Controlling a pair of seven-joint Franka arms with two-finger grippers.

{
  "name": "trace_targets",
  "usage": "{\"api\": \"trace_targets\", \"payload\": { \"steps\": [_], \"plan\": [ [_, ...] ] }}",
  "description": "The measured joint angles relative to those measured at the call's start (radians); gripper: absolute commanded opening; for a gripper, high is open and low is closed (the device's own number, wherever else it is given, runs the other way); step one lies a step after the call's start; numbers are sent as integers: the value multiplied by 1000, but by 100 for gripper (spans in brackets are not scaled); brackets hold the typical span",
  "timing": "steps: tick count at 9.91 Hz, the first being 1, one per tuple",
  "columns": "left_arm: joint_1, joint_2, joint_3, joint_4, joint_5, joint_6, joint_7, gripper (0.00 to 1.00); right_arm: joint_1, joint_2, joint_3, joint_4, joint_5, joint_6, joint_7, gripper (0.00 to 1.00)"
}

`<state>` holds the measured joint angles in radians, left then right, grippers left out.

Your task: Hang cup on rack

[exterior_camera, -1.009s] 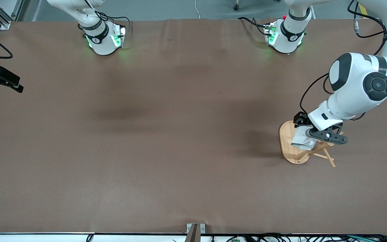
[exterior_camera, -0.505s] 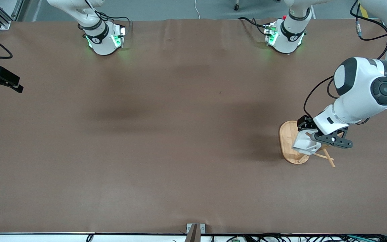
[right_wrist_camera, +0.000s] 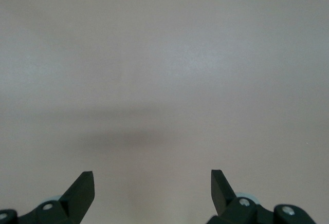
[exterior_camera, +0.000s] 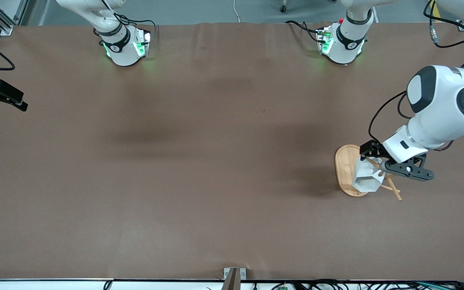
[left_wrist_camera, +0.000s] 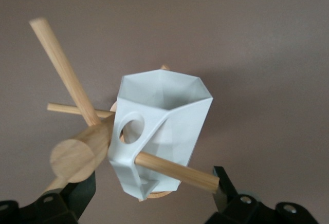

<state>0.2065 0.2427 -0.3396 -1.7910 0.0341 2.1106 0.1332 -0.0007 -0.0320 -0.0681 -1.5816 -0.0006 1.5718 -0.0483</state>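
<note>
Your left gripper [left_wrist_camera: 154, 193] hangs over the rack [exterior_camera: 346, 171], jaws spread wide and touching nothing; just ahead of them the cup [left_wrist_camera: 157, 131] hangs tilted on a peg run through its handle hole. Your right gripper [right_wrist_camera: 152, 190] waits over bare table [right_wrist_camera: 164, 54], jaws apart

We see a plain white cup [left_wrist_camera: 163, 131] on a pale bamboo rack [exterior_camera: 344, 169], a brown tabletop [exterior_camera: 199, 161], and black claw fingers [left_wrist_camera: 222, 183].
</note>
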Motion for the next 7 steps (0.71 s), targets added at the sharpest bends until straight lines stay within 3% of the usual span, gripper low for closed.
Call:
{"api": "trace_targets", "payload": {
  "steps": [4, 7],
  "plan": [
    [17, -8, 2, 114, 0, -131, -8, 100, 0, 0, 0, 0, 0, 0, 0, 100],
    [29, -49, 2, 143, 0, -200, -58, 100, 0, 0, 0, 0, 0, 0, 0, 100]
  ]
}}
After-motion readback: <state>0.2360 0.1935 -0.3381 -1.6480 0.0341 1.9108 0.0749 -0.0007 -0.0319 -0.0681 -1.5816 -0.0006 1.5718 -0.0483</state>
